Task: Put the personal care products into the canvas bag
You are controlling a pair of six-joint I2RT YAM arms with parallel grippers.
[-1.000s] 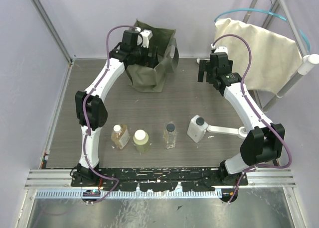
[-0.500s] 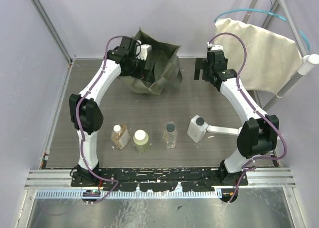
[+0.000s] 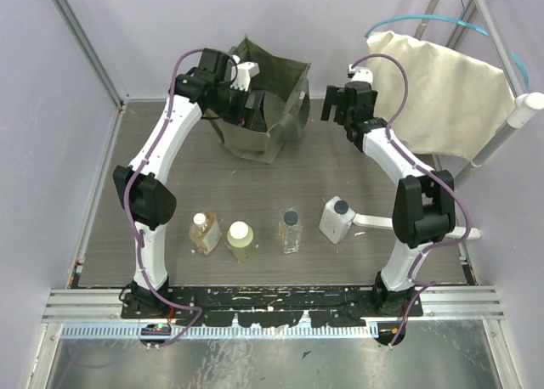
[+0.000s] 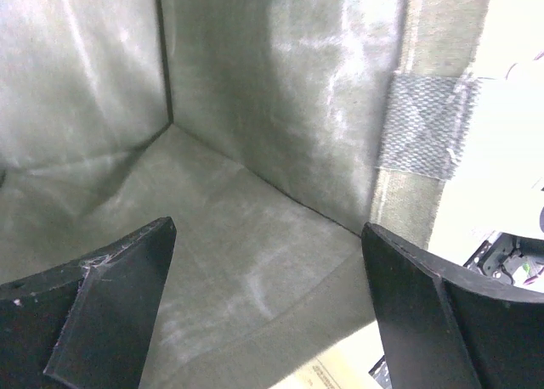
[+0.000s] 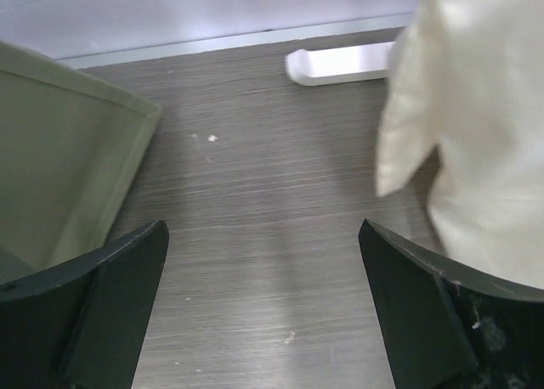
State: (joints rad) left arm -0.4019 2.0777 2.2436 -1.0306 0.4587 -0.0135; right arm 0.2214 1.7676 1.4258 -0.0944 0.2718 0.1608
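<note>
Olive canvas bag [image 3: 287, 81] — left claw [image 4: 268, 236] inside, spread wide.

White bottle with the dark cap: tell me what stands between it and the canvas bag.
Nothing lies on the table between the white bottle and the canvas bag. But the left gripper, open, sits inside the bag's mouth.

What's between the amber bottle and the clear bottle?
The yellow-green bottle with the cream cap, standing in the row between the amber bottle and the clear bottle; the top view shows it.
</note>
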